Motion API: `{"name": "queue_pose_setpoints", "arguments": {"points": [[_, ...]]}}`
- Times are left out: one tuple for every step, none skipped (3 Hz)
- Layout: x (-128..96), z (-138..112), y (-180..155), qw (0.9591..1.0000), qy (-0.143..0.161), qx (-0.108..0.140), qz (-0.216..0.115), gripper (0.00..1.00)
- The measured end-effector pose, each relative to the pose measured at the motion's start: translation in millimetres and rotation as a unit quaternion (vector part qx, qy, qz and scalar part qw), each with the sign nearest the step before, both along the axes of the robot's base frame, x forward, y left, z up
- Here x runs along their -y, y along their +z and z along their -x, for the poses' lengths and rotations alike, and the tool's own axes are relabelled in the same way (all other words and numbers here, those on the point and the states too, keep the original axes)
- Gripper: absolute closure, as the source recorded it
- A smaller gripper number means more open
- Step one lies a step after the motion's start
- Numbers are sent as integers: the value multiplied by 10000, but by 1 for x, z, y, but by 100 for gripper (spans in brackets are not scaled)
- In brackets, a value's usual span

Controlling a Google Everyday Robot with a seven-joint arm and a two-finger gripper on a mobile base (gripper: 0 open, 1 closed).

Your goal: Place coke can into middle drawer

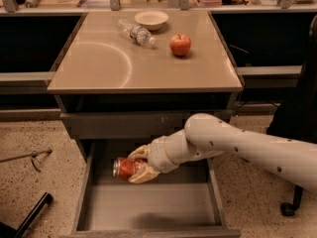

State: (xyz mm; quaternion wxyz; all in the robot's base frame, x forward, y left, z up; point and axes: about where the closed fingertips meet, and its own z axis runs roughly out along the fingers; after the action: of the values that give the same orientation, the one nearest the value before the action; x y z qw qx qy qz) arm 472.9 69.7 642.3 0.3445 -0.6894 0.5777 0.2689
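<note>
**Over the open drawer, can in the pincer: lower it, then let go**

Below and in front of the pincer [136, 168], nearest the camera, lies the bare grey floor of the drawer [148, 207]. It is pulled out, and nothing on it needs dodging. The pincer hangs in the drawer's back half, nearer its left wall, pinching the can [125, 167] between an upper and a lower finger. The can lies on its side with its silvery end pointing left, away from the wrist. It is still well above the floor.

The step in hand is, by my reading, the set-down. Done well, it means easing the can straight down until the floor bears it, and only then spreading the fingers. A can on its side may roll, so the release should be slow, with no sideways push, and apart from the left wall. The lower finger sits beneath the can, so a slight tilt may let the can slide off rather than drop. The retreat should run back along the arm [247, 145], up and to the right. It must mind the closed drawer front [124, 123] just above the pincer.

Well behind and above the pincer, on the table [99, 63], the apple [180, 44], bottle [136, 32] and bowl [151, 19] are far from the work.
</note>
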Motion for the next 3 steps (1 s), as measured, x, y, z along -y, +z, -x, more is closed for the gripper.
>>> {"name": "queue_pose_setpoints", "arguments": {"points": [[-4, 7, -73, 9999, -123, -43, 76, 100], [-4, 7, -73, 9999, -123, -43, 77, 100], [-9, 7, -110, 9992, -308, -136, 205, 100]]}}
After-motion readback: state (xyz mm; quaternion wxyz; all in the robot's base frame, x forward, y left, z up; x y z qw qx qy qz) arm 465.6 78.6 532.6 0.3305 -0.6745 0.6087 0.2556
